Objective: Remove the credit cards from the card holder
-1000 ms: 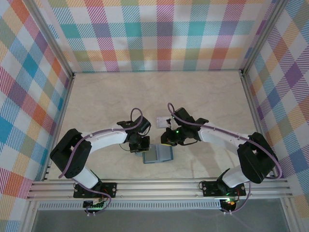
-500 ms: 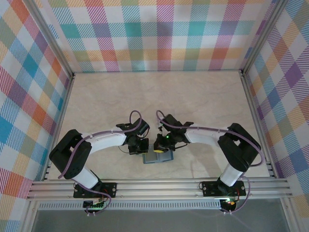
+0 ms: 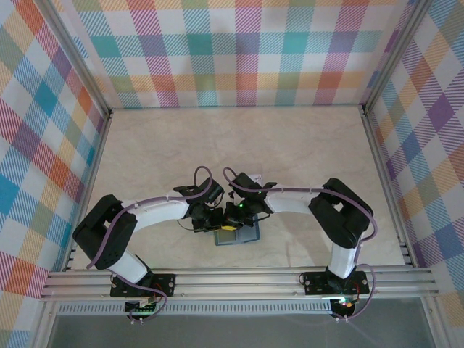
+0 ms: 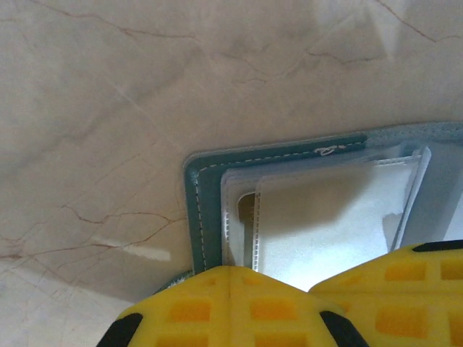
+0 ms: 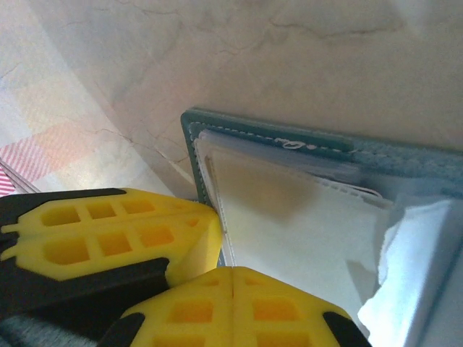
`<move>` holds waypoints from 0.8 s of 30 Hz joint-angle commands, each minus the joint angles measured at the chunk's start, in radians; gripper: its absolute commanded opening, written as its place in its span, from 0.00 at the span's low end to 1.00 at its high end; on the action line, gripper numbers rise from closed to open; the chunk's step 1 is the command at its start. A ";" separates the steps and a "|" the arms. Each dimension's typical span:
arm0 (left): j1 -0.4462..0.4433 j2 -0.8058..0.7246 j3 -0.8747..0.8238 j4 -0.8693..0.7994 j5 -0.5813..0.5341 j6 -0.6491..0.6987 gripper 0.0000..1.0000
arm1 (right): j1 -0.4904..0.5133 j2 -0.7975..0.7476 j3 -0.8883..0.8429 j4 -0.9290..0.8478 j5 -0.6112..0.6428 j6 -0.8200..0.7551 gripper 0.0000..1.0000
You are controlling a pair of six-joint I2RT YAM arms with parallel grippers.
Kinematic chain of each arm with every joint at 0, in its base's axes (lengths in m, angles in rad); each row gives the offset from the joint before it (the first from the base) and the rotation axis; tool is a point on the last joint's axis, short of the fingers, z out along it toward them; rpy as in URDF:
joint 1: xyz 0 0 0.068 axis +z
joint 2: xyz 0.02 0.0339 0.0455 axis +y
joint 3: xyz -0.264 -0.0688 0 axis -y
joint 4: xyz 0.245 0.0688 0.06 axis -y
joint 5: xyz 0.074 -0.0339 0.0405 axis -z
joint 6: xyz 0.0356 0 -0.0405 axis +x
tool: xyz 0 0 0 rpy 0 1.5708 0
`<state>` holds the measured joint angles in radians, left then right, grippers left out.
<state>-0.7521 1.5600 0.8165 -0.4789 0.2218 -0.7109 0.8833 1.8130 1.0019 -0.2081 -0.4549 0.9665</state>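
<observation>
Standing by the rig, the biggest things were the pale marbled table and the plaid walls round it. Both arms were curled in toward the near middle of the table.

The card holder lay open and flat there, inside up. Up close, its teal stitched border framed a clear pocket with a pale card sitting inside. Same story from the other wrist: teal edge, whitish card tucked in the sleeve. Couldn't make out a dark card for sure.

The left gripper had its yellow fingers pressed together right at the holder's left edge. The right gripper was squeezed closed too, just beside it over the left half. Couldn't tell if either had actually pinched anything.

Compared to a second before, the right arm had folded in and its gripper had slid left from the holder's far right corner. The left arm barely budged, and the holder stayed put.

The holder's long side ran left to right along the near edge, with the fold running away from the arms.
</observation>
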 commanded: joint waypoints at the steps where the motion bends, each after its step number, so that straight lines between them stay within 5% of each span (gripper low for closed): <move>1: -0.011 -0.014 -0.018 -0.019 0.016 0.001 0.04 | 0.014 0.042 0.021 0.001 0.005 0.015 0.07; 24: -0.011 -0.004 -0.009 -0.027 0.019 0.006 0.04 | 0.038 0.023 0.117 -0.340 0.223 -0.067 0.28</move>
<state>-0.7521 1.5581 0.8143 -0.4870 0.2188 -0.7105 0.9138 1.8488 1.1076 -0.4221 -0.3126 0.9234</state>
